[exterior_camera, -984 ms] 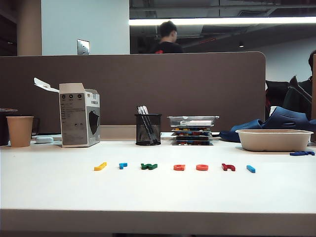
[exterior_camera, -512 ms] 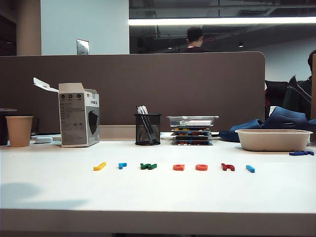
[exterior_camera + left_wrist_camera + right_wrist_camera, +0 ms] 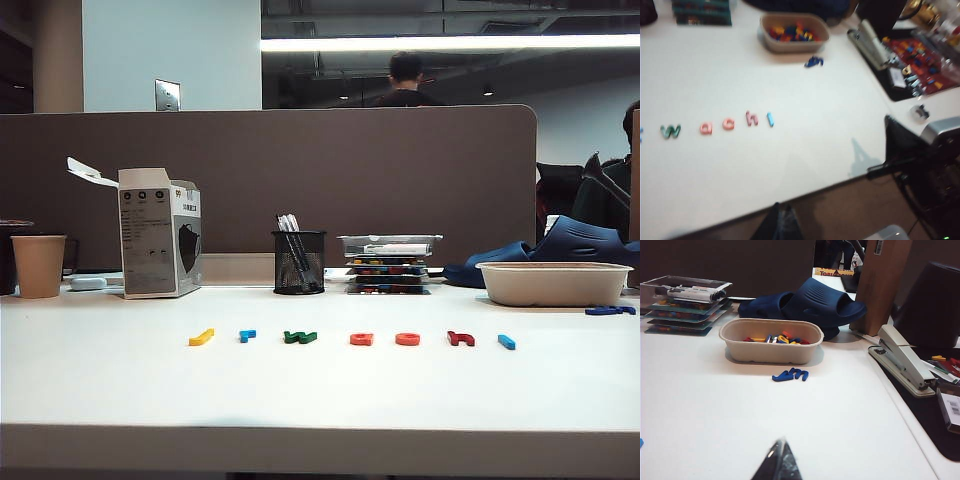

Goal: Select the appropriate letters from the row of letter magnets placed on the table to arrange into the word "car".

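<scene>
Your table (image 3: 100, 390) shows the full row of letter magnets (image 3: 353, 339) laid out in a line across its middle, none picked up. From the exterior view, left to right: yellow letter (image 3: 202, 337), light-blue r (image 3: 248, 335), green letter (image 3: 300, 337), orange-red a (image 3: 362, 339), orange-red c (image 3: 408, 339), dark red letter (image 3: 461, 339), blue bar (image 3: 507, 342). No arm appears in that view.

Your left gripper (image 3: 781, 224) hangs off the table's front edge, just a dark blurred tip at the frame's edge, its jaws shut on nothing. From up there you see the green letter (image 3: 670, 131), the a (image 3: 706, 128) and the c (image 3: 728, 123).

Your right gripper (image 3: 779, 462) sits low over bare table, jaws clenched on nothing, well short of the beige bowl (image 3: 771, 352) of spare letters, with a loose dark-blue letter (image 3: 790, 374) just in front of it.
</scene>
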